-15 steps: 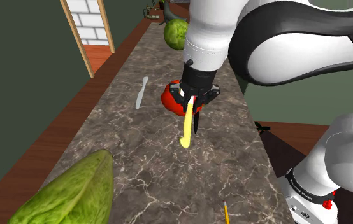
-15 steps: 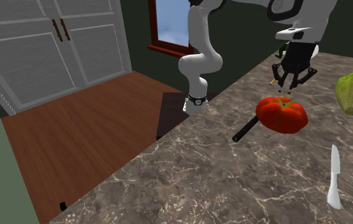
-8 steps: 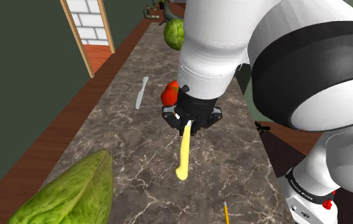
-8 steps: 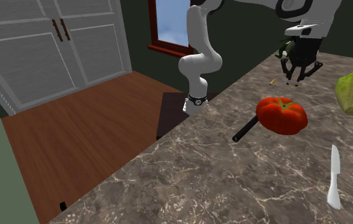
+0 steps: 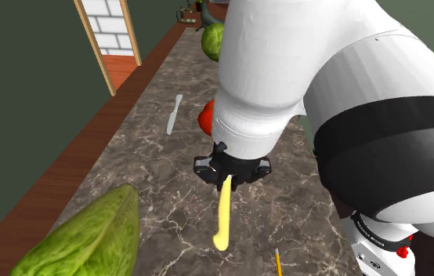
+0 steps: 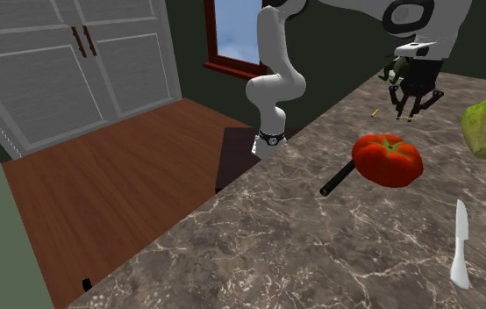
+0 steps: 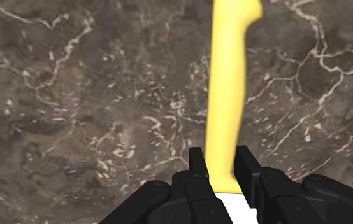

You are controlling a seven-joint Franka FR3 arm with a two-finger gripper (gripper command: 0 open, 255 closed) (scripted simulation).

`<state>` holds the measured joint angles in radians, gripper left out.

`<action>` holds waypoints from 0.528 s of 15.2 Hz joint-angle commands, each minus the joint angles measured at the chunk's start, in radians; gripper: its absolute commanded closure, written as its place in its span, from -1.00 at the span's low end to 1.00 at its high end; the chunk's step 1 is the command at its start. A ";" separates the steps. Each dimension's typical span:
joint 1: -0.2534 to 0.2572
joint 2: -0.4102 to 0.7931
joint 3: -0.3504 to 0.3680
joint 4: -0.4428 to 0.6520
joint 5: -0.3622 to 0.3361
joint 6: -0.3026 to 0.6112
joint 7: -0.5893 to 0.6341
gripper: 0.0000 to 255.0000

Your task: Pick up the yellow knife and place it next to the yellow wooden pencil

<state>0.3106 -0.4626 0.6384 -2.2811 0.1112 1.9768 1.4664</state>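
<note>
Wrist view: the all-black two-finger gripper (image 7: pixel 220 160) is clamped narrowly on a long yellow knife (image 7: pixel 229 95), its fingers (image 7: pixel 197 163) pinching it near the middle while the handle juts out over the dark veined marble countertop (image 7: pixel 73 95). In the shoulder view the knife (image 5: pixel 222 219) hangs slanted from the gripper (image 5: pixel 231 174), its free tip close to the thin yellow wooden pencil (image 5: pixel 277 261) lying on the counter. The knife looks stiff, light and smooth, so held this near its middle it should hardly pivot between the pads. A grasp near the middle helps steady it.
</note>
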 commanded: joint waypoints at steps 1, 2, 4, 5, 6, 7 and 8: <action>-0.001 0.007 0.008 -0.022 -0.001 0.029 0.005 1.00; -0.001 0.010 0.011 -0.033 -0.001 0.043 0.008 1.00; -0.002 0.017 0.019 -0.054 -0.001 0.071 0.013 1.00; -0.002 0.021 0.022 -0.065 -0.002 0.085 0.016 1.00; -0.003 0.026 0.026 -0.075 -0.003 0.099 0.019 1.00; -0.003 0.030 0.030 -0.085 -0.003 0.113 0.022 1.00; -0.004 0.034 0.033 -0.093 -0.004 0.124 0.024 1.00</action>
<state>0.3077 -0.4347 0.6696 -2.3603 0.1069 2.0895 1.4908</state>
